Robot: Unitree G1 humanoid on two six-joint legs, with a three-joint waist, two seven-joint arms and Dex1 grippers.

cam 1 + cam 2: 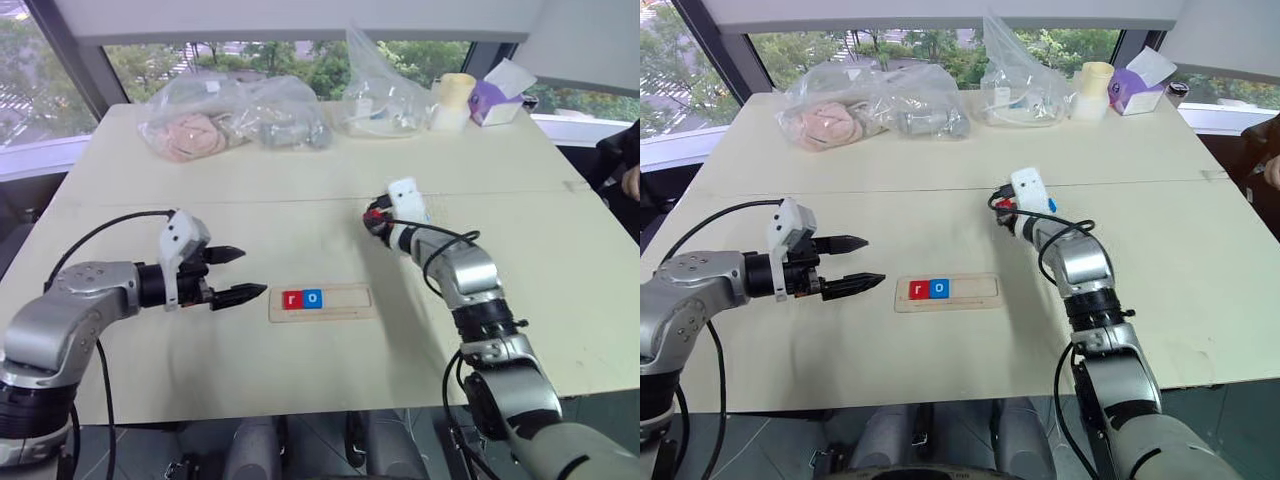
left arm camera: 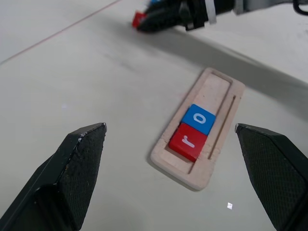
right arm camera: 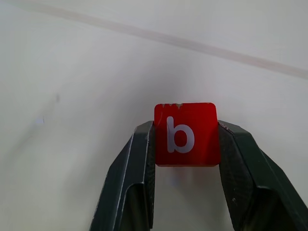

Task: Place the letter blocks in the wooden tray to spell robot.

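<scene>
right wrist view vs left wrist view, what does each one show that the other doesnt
Right wrist view alone: the white letter b on the red block, clamped between the right gripper's two fingers just over the table.

Left wrist view alone: the wooden tray with a red r block and a blue o block side by side at one end, the rest of the groove bare, framed by the left gripper's wide-open fingers.

Both: the right gripper shut on a red block, with the pale tabletop.
</scene>
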